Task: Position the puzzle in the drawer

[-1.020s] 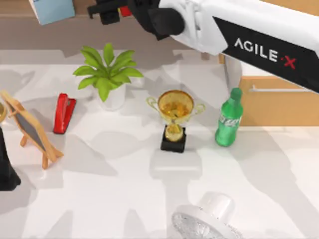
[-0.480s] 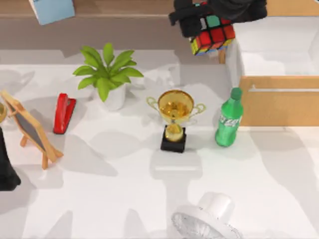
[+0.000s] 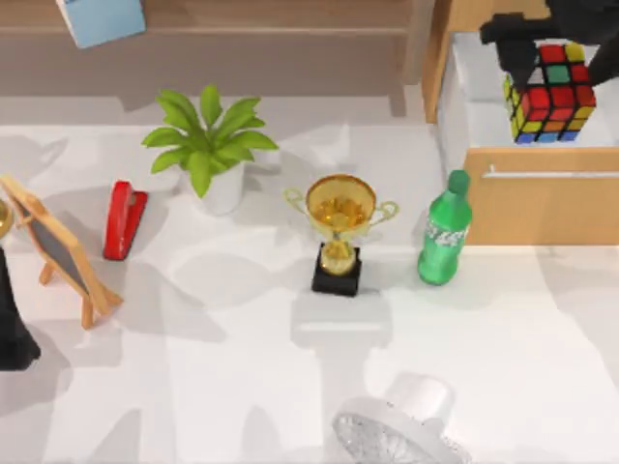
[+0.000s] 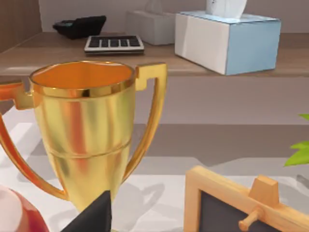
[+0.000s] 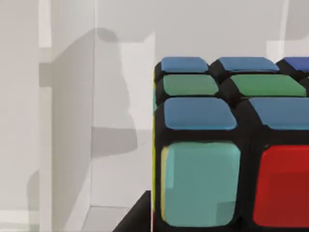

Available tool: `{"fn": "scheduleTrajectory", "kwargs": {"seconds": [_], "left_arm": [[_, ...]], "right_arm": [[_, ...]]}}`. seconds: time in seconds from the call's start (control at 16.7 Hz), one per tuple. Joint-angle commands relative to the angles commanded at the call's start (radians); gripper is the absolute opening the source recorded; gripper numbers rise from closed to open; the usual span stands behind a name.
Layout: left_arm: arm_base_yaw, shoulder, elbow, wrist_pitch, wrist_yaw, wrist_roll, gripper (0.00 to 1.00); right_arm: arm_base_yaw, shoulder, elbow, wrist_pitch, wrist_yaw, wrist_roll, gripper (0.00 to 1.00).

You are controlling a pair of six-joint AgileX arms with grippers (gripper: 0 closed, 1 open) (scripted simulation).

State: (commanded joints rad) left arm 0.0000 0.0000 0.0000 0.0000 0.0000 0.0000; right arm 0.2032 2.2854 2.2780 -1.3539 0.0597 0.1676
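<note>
At the top view's far left edge the left arm [image 3: 12, 333] stood parked as a dark shape beside the small wooden easel blackboard [image 3: 60, 253]; whether its fingers were spread or pressed together could not be told. In the left wrist view a second gold cup [image 4: 84, 128] rose close in front, with a calculator [image 4: 114, 43] and a blue-and-white tissue box [image 4: 227, 41] on the brown shelf [image 4: 63, 58] beyond.

Moving right across the table [image 3: 242, 367]: a red stapler [image 3: 124, 218], a potted plant [image 3: 208, 145], a gold trophy [image 3: 340, 227] on a black base, a green bottle [image 3: 445, 232], and a white fan [image 3: 401, 425] at the near edge — all well apart from the working gripper.

At upper right the right gripper [image 3: 546, 34] hung over the drawer [image 3: 542, 198], pinching the puzzle [image 3: 549, 94] from above. The cube hung directly beneath the dark fingers, over the white interior and just behind the light-wood front panel with its silver bar handle [image 3: 546, 175]. The bottle stood to the gripper's left, outside the front panel.

The right wrist view showed the puzzle [image 5: 227, 145] close up — blue, green, teal and red stickers — with the drawer's white walls behind; whether it touched the drawer floor could not be told.
</note>
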Motion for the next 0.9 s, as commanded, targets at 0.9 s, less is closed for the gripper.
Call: {"fn": "scheduleTrajectory", "kwargs": {"seconds": [0.9], "left_arm": [[0.0,0.0,0.0,0.0,0.0,0.0,1.0]], "right_arm": [[-0.07,0.176,0.04,-0.074,-0.055,-0.01,0.3]]}}
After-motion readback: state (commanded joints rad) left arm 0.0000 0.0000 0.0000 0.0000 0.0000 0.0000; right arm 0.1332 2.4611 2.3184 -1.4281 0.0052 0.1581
